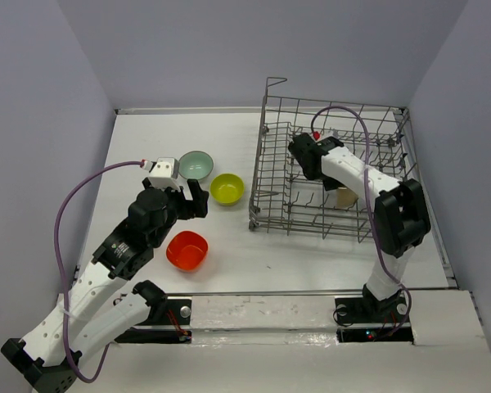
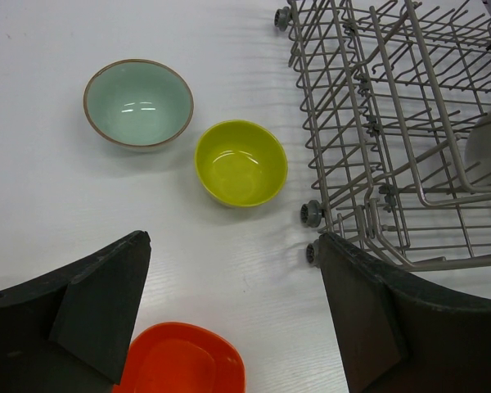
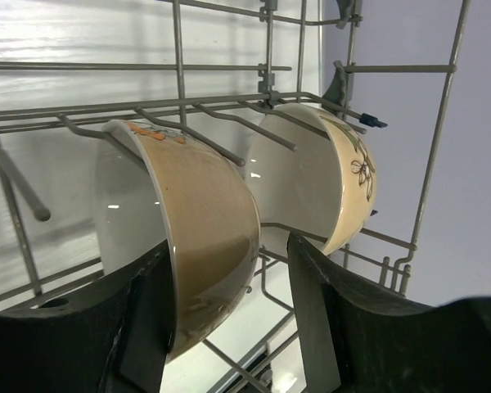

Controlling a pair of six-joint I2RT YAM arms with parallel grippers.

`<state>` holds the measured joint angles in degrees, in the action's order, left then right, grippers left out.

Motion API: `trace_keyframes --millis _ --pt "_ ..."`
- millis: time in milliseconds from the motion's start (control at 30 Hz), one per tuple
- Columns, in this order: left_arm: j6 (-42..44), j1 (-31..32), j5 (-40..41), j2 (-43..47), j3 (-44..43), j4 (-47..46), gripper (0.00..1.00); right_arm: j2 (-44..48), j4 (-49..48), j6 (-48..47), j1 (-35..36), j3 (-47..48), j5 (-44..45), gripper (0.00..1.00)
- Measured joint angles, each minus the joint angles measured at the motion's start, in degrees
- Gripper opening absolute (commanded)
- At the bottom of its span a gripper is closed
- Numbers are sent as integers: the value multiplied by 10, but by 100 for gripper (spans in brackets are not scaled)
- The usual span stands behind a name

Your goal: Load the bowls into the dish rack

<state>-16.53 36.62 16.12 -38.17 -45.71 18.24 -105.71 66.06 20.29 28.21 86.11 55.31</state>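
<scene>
On the table left of the dish rack (image 1: 270,168) sit three bowls: pale teal (image 1: 196,165) (image 2: 138,104), lime-yellow (image 1: 227,188) (image 2: 240,162) and orange-red (image 1: 186,250) (image 2: 180,360). My left gripper (image 1: 198,199) (image 2: 233,241) hovers open above the table between them, holding nothing. My right gripper (image 1: 307,160) (image 3: 229,246) reaches inside the rack (image 3: 180,82). Its jaws straddle the wall of a tan bowl (image 3: 204,213) standing on edge among the tines. The right finger stands clear of the bowl's outer side. A second cream bowl (image 3: 344,180) with a flower pattern stands behind it.
The rack's wheeled corner (image 2: 313,214) lies close to my left gripper's right finger. A small white camera housing sits on my left gripper. A purple cable (image 1: 74,196) loops from the left arm. Grey walls enclose the table.
</scene>
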Motion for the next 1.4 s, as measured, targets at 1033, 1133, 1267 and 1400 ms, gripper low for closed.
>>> trace_keyframes --millis 1033,1133,1267,1400 --pt "-105 -195 74 -97 -1 64 92 440 -175 -8 0 -111 -346 67" --pt "-129 -259 72 -97 -3 75 92 475 -182 -8 0 -138 -398 67" --pt "-166 -320 74 -97 -3 90 92 506 -201 -6 0 -176 -478 68" --pt "-220 -365 87 -100 -2 109 92 529 -213 -6 0 -215 -551 68"
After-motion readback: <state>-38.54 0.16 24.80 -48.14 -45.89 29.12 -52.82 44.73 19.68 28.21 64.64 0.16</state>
